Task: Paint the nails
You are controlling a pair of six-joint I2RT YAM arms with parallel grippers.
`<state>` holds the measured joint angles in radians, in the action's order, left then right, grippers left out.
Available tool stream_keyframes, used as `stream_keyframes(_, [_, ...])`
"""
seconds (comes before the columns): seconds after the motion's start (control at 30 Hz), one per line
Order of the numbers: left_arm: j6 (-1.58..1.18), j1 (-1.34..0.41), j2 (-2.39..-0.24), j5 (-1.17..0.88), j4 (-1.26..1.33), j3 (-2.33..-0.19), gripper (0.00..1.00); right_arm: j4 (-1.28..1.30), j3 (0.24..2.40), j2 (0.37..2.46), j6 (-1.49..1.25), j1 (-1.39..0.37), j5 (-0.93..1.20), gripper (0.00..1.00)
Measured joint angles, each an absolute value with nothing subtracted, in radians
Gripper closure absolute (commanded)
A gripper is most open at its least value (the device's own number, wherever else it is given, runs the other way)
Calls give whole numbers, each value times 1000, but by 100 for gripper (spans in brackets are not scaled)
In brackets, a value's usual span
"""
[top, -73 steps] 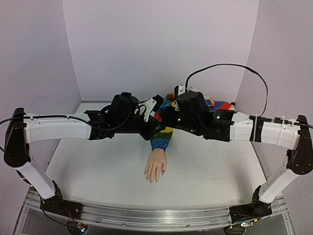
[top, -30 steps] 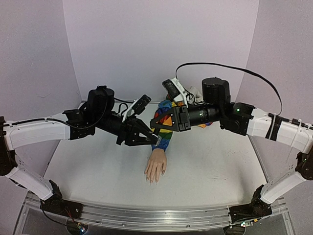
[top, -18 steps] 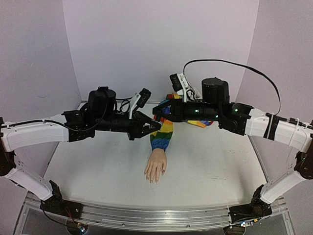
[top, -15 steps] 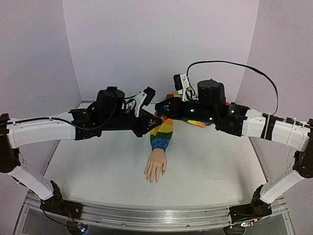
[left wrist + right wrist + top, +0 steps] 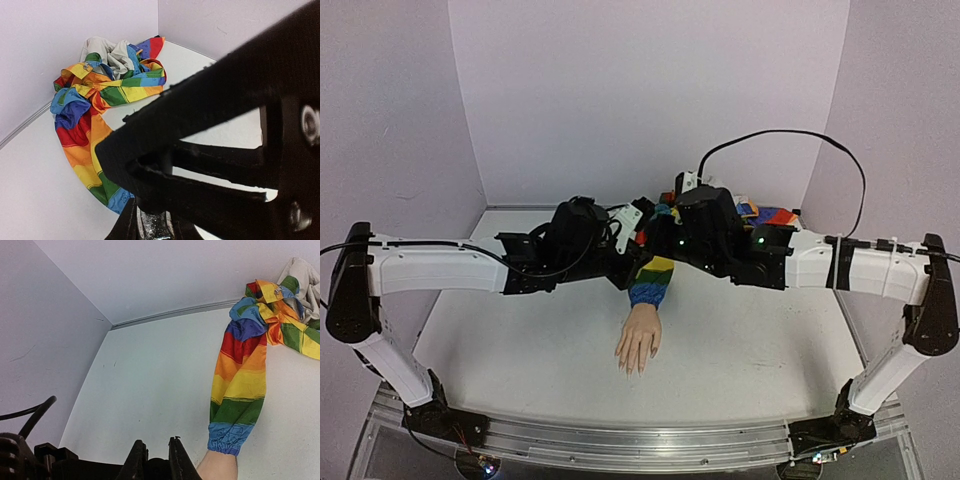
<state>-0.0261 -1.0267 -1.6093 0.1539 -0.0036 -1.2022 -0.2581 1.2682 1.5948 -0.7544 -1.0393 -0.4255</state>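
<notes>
Looking first at the nails (image 5: 631, 368): sitting at the tips of the mannequin hand (image 5: 639, 344), too small in the top view for telling painted or bare. Lying flat on the counter (image 5: 770, 340), about the centre, fingers pointing to the near edge, w/ nothing touching them. Running back from the wrist into the rainbow sleeve (image 5: 652, 281), ending in a cloth heap (image 5: 765, 214) near the back wall.

Meeting above the sleeve, well apart from the nails: both arms, tip to tip. Seeing the left claw (image 5: 151, 217) closed on a small dark glossy thing (image 5: 151, 228) at the bottom edge of the left wrist view, prob. a polish bottle, but not possible to confirm. Seeing the right claw (image 5: 156, 456) w/ fingers nearly together and a dark lump between; gripping or only touching, not possible to tell. Filling most of the left wrist view: a big black part, prob. belonging to the right arm.

Judging the step as opening the bottle or drawing out the brush, w/ painting not yet begun. For doing it well: keeping the bottle upright and steady in the left, turning and lifting straight w/ the right, avoiding drips on the sleeve. After that, coming down slowly from above, touching one nail only, w/ light pressure, as the hand is prob. sliding easily on the smooth counter.
</notes>
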Motion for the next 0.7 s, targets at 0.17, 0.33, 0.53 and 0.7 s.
stream_keyframes(0.17, [-54, -1019, -1551, 99, 3, -1144, 45, -292, 1240, 1574, -709, -1065, -377, 100])
stream_keyframes(0.33, [-93, -978, -1510, -30, 15, -1095, 10, -303, 1179, 1514, -633, -1071, -292, 100])
stream_keyframes(0.53, [-117, -959, -1402, -168, 20, -990, 1, -304, 998, 1361, -557, -905, -283, 100])
stream_keyframes(0.7, [-129, -959, -1283, -240, 3, -930, 1, -344, 786, 1237, -466, -789, -424, 100])
